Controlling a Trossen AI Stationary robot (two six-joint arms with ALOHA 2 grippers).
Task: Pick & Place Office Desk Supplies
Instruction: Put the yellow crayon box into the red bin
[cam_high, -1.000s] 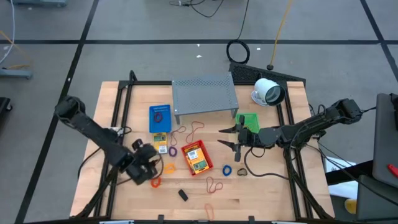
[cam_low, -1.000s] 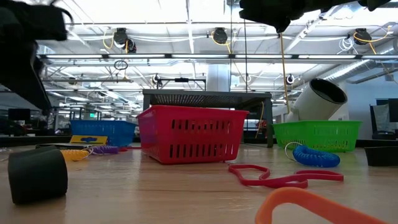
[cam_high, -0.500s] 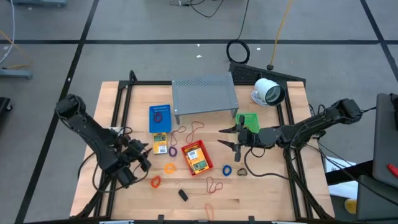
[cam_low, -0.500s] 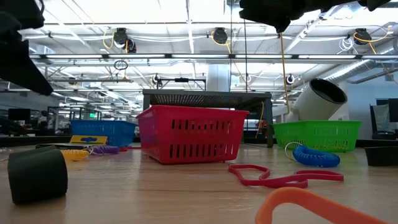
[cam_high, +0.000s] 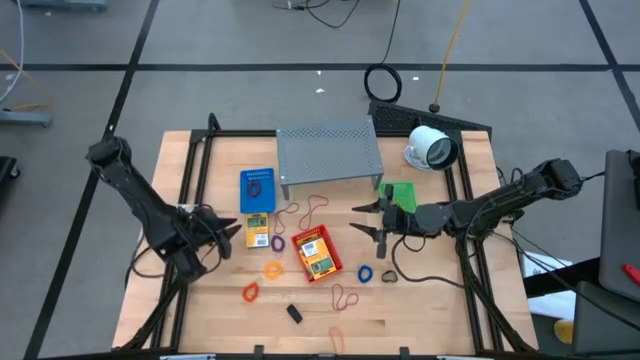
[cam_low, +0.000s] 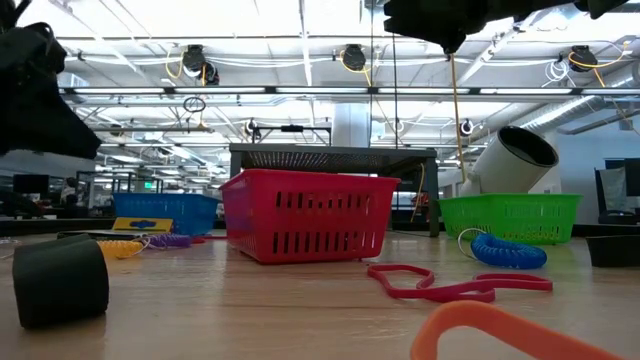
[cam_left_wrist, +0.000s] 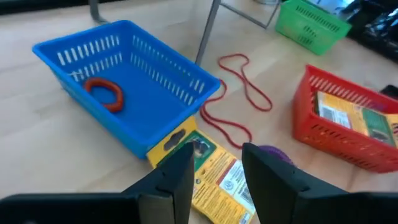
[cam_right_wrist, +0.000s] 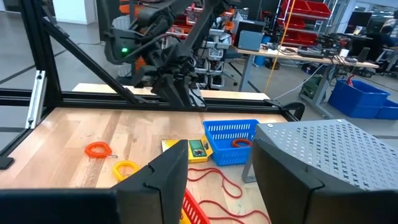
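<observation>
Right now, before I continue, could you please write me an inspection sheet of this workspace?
Surface: wooden table, partly covered.
Job's things: red basket holding a yellow packet; blue basket holding an orange ring; green basket; another yellow packet beside the blue basket; loose rubber bands; black clip.
Clutter: grey perforated shelf, white round device.
Grippers: left gripper open, empty; right gripper open, empty.
Cables: black coil on the floor.
Surroundings: workshop benches, no person seen.

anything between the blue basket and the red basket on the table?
Yes. In the left wrist view a red rubber-band loop lies on the wood between the blue basket and the red basket.
</observation>
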